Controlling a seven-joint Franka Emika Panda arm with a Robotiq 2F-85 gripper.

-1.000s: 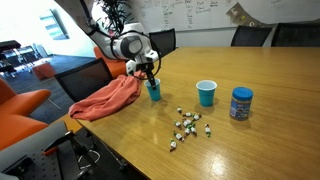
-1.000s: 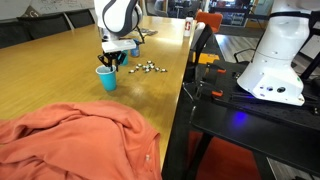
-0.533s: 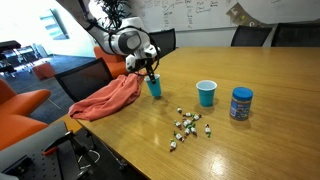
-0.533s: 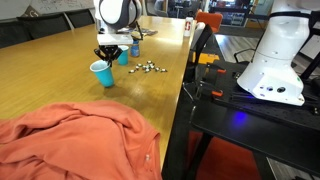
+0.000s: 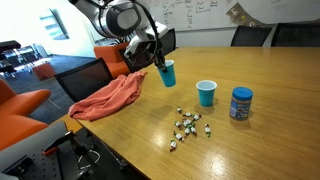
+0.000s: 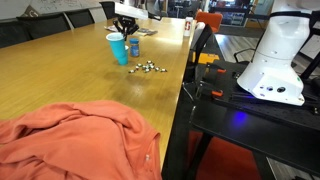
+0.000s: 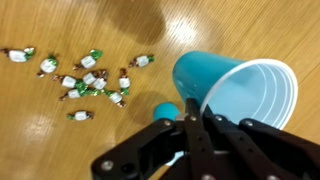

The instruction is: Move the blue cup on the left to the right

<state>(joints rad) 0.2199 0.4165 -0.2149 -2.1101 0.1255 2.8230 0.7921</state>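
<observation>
Since the earlier frame our jaws have lifted the blue cup [image 5: 167, 72] off the counter [image 5: 270, 70] and carried it right, clear of the orange cloth [image 5: 105, 98]. They are clamped on its rim; it hangs tilted, left of the second cup [image 5: 206, 93]. We judge the thin rim hold could slip, dropping it onto the candies [image 5: 188, 126]. Light-blue, tapered plastic, pale inside.

The light-blue tapered plastic cup [image 7: 222, 78] is pale whitish inside; the black metal pincer [image 7: 193, 126] is dark throughout; the twin light-blue plastic tumbler [image 5: 206, 93] matches; the lidded cylindrical canister [image 5: 241, 103] is deeper blue; the crumpled cloth [image 5: 108, 97] is salmon-orange; the small wrapped sweets [image 7: 90, 80] are white and green; the wooden tabletop [image 7: 60, 140] is honey-brown with grain streaks.
</observation>
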